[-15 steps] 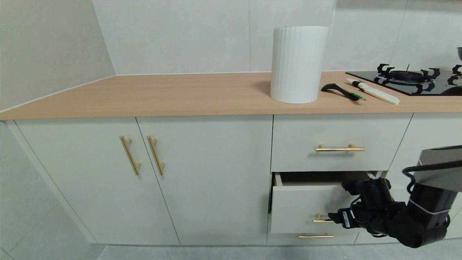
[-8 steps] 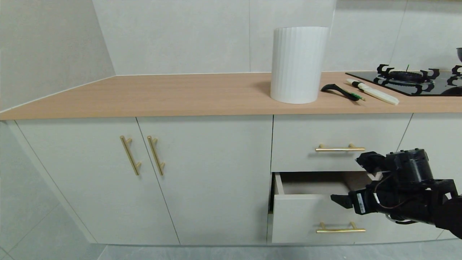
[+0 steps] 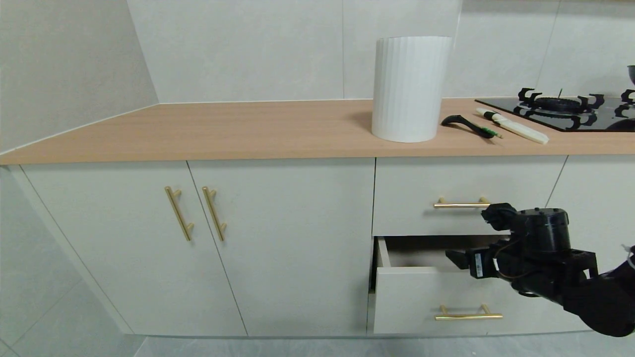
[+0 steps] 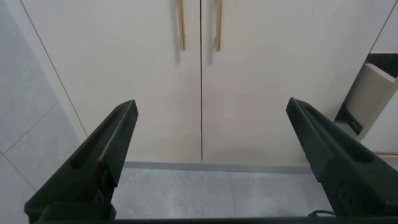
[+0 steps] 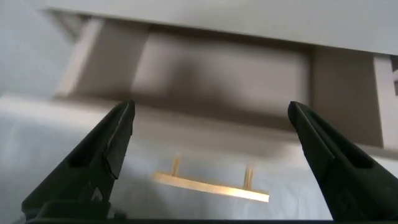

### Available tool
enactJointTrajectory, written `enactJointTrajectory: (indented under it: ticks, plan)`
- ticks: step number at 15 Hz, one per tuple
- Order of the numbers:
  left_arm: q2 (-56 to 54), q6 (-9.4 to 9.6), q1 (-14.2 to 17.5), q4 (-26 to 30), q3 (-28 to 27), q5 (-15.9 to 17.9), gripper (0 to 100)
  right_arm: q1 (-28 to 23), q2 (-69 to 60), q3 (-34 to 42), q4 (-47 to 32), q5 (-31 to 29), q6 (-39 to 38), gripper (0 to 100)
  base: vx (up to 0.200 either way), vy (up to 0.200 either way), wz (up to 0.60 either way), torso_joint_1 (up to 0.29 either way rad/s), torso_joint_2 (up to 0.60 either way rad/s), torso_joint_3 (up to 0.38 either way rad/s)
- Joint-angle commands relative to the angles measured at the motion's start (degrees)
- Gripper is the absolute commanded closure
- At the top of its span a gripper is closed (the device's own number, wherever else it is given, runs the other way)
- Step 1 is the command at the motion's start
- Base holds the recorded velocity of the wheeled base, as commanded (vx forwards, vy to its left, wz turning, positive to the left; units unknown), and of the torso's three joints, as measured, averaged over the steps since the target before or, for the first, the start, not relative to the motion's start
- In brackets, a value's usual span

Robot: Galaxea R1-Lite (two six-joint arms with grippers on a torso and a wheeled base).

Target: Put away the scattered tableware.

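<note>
Two utensils lie on the wooden counter right of a tall white ribbed canister point(image 3: 408, 89): a black-handled tool point(image 3: 469, 125) and a white one with a dark band point(image 3: 513, 126). Below them the middle drawer point(image 3: 412, 297) is pulled out, and its inside point(image 5: 224, 74) looks bare. My right gripper point(image 3: 469, 233) hangs open at the drawer's open top, holding nothing. In the right wrist view the right gripper point(image 5: 211, 112) is spread above the drawer's gold handle point(image 5: 211, 186). My left gripper point(image 4: 211, 115) is open and low, facing the cabinet doors point(image 4: 261, 74).
A black gas hob point(image 3: 560, 111) sits at the counter's right end. The top drawer point(image 3: 466, 196) above the open one is closed. Double doors with gold handles point(image 3: 196, 213) fill the cabinet's left half. Grey floor tiles point(image 4: 205, 193) run along the base.
My right gripper has let go of the drawer's handle and risen to the drawer's open top, drifting a little left. The drawer came out a bit further.
</note>
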State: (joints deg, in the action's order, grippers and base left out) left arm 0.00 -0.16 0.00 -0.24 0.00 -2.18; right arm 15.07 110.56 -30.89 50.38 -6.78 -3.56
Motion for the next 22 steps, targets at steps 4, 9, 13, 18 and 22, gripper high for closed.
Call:
enactJointTrajectory:
  ticks: [4,9,13,18,22]
  plan:
    - [0.0,-0.02,0.0,0.0,0.0,0.0,0,0.0,6.7,0.4,1.6,-0.4,0.0,0,0.000,0.000,0.00,0.000,0.00,0.000]
    - [0.0,-0.02,0.0,0.0,0.0,0.0,0,-0.1,6.7,0.7,1.6,-0.3,0.0,0,0.000,0.000,0.00,0.000,0.00,0.000]
    - [0.0,-0.02,0.0,0.0,0.0,0.0,0,0.0,6.0,1.3,1.0,-0.3,0.2,0,0.000,0.000,0.00,0.000,0.00,0.000]
    - [0.0,-0.02,0.0,0.0,0.0,0.0,0,0.0,4.4,2.0,-0.6,-0.1,0.6,0,0.000,0.000,0.00,0.000,0.00,0.000]
    - [0.0,-0.02,0.0,0.0,0.0,0.0,0,0.0,0.2,1.9,-8.7,1.1,1.7,0,0.000,0.000,0.00,0.000,0.00,0.000]
